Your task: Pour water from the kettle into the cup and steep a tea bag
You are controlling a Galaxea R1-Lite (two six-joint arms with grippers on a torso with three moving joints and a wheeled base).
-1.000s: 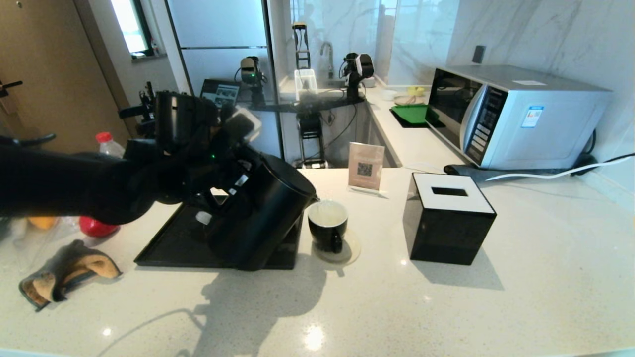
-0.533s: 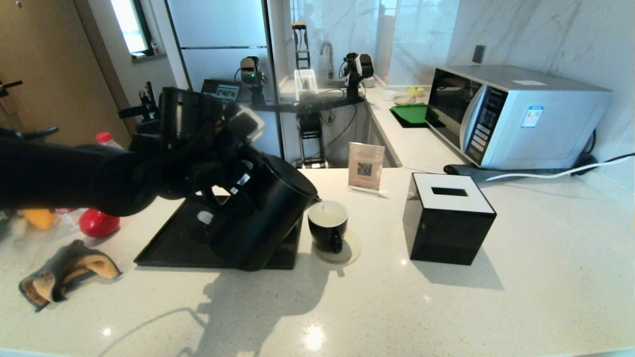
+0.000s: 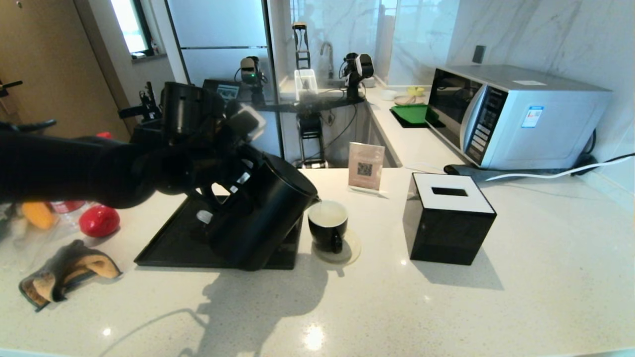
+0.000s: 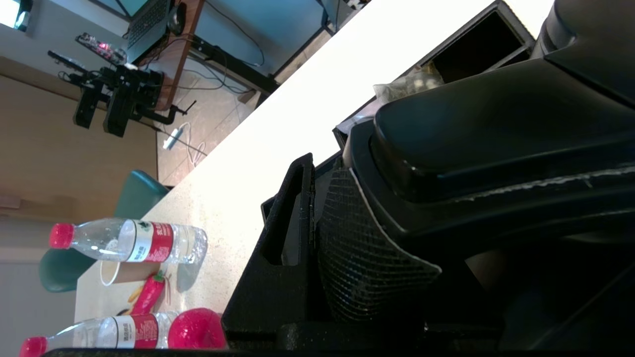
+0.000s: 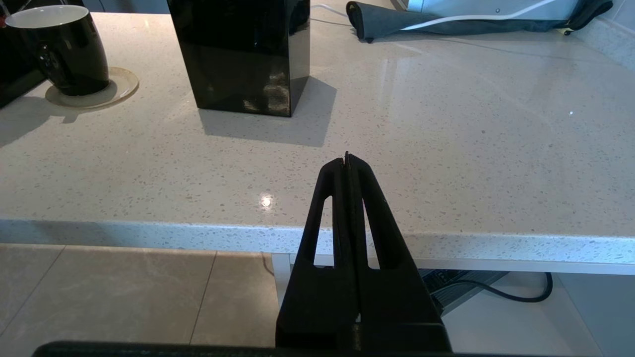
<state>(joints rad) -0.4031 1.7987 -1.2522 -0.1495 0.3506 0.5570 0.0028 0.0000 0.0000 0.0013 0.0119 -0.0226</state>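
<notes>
Kettle is tilted, spout over the cup on its coaster, left pincer pinching the handle. Tip further and you'll overflow onto the worktop; right pincer pressed together, idle at the worktop's near edge

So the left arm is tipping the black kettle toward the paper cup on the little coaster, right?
Not quite. The left tool is tipping the kettle toward a black mug with a white interior, not a paper cup. The head view shows it.
</notes>
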